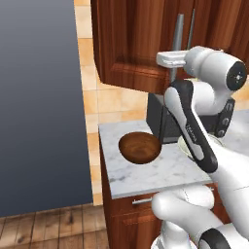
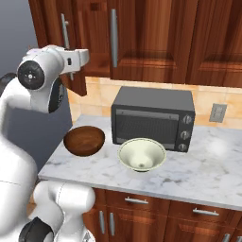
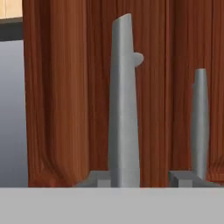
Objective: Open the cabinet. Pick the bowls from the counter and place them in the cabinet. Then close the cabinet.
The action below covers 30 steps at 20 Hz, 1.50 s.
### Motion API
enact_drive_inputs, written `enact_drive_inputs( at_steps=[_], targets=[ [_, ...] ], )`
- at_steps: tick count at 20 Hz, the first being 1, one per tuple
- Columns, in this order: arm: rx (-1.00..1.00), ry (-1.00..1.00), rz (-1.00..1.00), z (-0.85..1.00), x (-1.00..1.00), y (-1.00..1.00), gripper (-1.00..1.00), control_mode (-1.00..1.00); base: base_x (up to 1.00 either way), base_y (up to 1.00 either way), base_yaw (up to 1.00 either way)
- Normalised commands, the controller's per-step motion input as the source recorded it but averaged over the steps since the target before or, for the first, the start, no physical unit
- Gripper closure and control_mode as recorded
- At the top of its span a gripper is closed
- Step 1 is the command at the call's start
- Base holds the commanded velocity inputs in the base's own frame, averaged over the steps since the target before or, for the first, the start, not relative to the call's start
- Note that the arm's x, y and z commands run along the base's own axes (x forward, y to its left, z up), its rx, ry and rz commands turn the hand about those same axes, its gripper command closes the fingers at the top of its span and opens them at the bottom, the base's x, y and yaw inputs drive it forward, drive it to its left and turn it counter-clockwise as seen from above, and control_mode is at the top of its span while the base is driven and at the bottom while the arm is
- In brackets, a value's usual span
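The gripper (image 3: pixel 146 179) was at the cabinet (image 2: pixel 151 38), fingers spread wide about the left door's handle (image 3: pixel 124 100). That rigid, slippery-looking bar probably wanted a mid-length grip

You have no readable text, label, brand, number or sign in any of these views. The microwave (image 2: pixel 152 118) shows three round knobs on its right panel, but no markings around them can be made out. The wall outlet plate (image 2: pixel 217 112) on the tiled backsplash is blank. The cabinet (image 2: pixel 142 38) doors, their silver handles and the marble bench (image 2: pixel 208 170) carry no lettering you can read.
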Motion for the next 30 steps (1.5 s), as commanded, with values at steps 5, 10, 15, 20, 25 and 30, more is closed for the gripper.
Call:
enact_drive_inputs(
  at_steps=[5,10,15,20,25,30],
  targets=[
    [0.0,0.06,-0.04,0.0,-1.0,1.0,1.0,-1.0,0.0,0.0,0.0],
    [-0.05,-0.02,-0.06,0.01,-0.3,0.29,-1.0,-1.0,0.0,0.0,0.0],
    [0.08,-0.2,0.0,-0.15,-1.0,-0.53,-1.0,-1.0,0.0,0.0,0.0],
    [0.4,-0.01,0.09,0.0,-0.91,-1.0,-1.0,-1.0,0.0,0.0,0.0],
    [0.29,0.08,0.27,0.01,-0.26,-0.94,-1.0,-1.0,0.0,0.0,0.0],
    [0.19,0.17,0.34,0.0,0.14,-0.73,-1.0,-1.0,0.0,0.0,0.0]
  ],
)
